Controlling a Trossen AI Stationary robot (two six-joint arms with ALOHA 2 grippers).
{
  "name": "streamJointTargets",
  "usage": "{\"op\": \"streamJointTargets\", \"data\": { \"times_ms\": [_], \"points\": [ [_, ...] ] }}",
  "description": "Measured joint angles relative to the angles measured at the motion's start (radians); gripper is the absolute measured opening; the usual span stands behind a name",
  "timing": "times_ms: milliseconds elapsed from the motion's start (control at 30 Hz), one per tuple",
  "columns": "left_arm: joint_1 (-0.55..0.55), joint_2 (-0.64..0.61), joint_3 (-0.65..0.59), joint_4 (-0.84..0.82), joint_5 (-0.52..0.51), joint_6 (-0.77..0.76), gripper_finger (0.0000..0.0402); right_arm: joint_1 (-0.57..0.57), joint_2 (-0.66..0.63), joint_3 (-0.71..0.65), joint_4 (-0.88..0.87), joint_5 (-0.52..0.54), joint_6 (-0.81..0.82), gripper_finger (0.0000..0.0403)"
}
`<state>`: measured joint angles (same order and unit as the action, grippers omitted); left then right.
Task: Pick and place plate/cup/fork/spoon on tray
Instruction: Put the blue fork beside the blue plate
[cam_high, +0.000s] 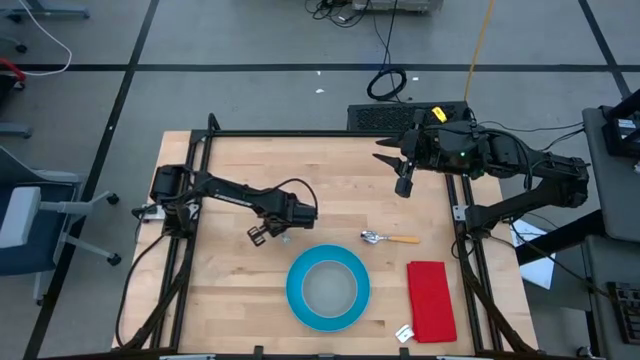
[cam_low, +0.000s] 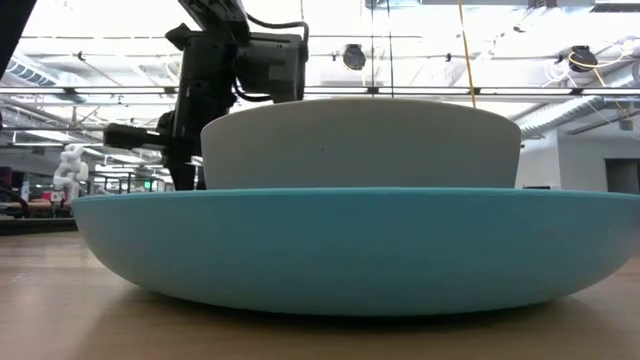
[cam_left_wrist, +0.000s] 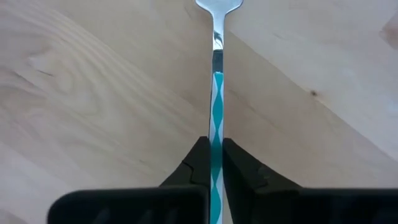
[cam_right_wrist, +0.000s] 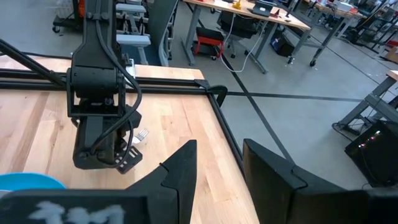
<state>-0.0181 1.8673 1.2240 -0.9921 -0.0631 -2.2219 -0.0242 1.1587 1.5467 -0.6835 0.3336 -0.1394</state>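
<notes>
Left tool (cam_high: 263, 233) sits left of centre in the high view, low over the wood counter (cam_high: 250, 170), w/ the fork (cam_high: 284, 238) only a faint sliver at its tip. Right tool (cam_high: 392, 160) is in the upper right of the frame, above the counter's far edge, fingers spread apart, nothing between them. Blue plate (cam_high: 292, 290) lies at lower centre w/ the pale-grey cup (cam_high: 329, 289) inside it. Spoon (cam_high: 388, 238) lies just above the plate's upper right, metal bowl toward the left, orange handle pointing right. Red cloth (cam_high: 431, 300) lies at lower right, apart from the plate; a small white packet (cam_high: 404, 333) is just beside its lower left corner.

Low view: plate rim fills the frame's lower half, cup (cam_low: 360, 143) standing inside it, upright. Left arm hangs down at upper left behind them.

Left wrist view: both dark fingers (cam_left_wrist: 200, 163) closed on the fork's (cam_left_wrist: 217, 93) handle, which is white w/ a teal pattern; metal neck and start of the head run to the frame's top, over bare wood. Can't tell if the fork touches the counter.

Right wrist view: own fingers (cam_right_wrist: 180, 165) at the bottom, held apart, empty. Left arm's tool (cam_right_wrist: 118, 152) shows at left over the counter, fork tines (cam_right_wrist: 142, 134) peeking beside it; a sliver of plate (cam_right_wrist: 28, 181) at lower left.
</notes>
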Motion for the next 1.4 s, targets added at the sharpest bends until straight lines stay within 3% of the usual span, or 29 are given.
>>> {"op": "streamJointTargets", "data": {
  "times_ms": [167, 367, 533, 800, 1100, 1400],
  "points": [
    [0.000, -0.012, 0.001, -0.021, 0.005, 0.023, 0.0006, 0.000, 0.000, 0.000, -0.002, 0.000, 0.000, 0.0120],
    [-0.007, -0.070, 0.002, -0.076, 0.018, 0.048, 0.0022, 0.000, 0.000, 0.000, -0.002, 0.000, 0.000, 0.0120],
    [-0.040, -0.131, 0.003, -0.118, 0.013, 0.043, 0.0007, 0.000, 0.000, 0.000, -0.001, 0.000, 0.000, 0.0120],
    [-0.124, -0.147, 0.002, -0.140, 0.038, 0.009, 0.0028, 0.000, 0.000, 0.000, 0.002, 0.000, 0.002, 0.0120],
    [-0.226, -0.145, 0.002, -0.140, 0.063, -0.036, 0.0008, 0.000, 0.000, 0.000, 0.006, 0.000, 0.023, 0.0120],
    [-0.335, -0.145, 0.002, -0.121, 0.066, -0.112, 0.0027, 0.000, 0.000, 0.000, 0.011, 0.000, 0.024, 0.0120]
  ]
}}
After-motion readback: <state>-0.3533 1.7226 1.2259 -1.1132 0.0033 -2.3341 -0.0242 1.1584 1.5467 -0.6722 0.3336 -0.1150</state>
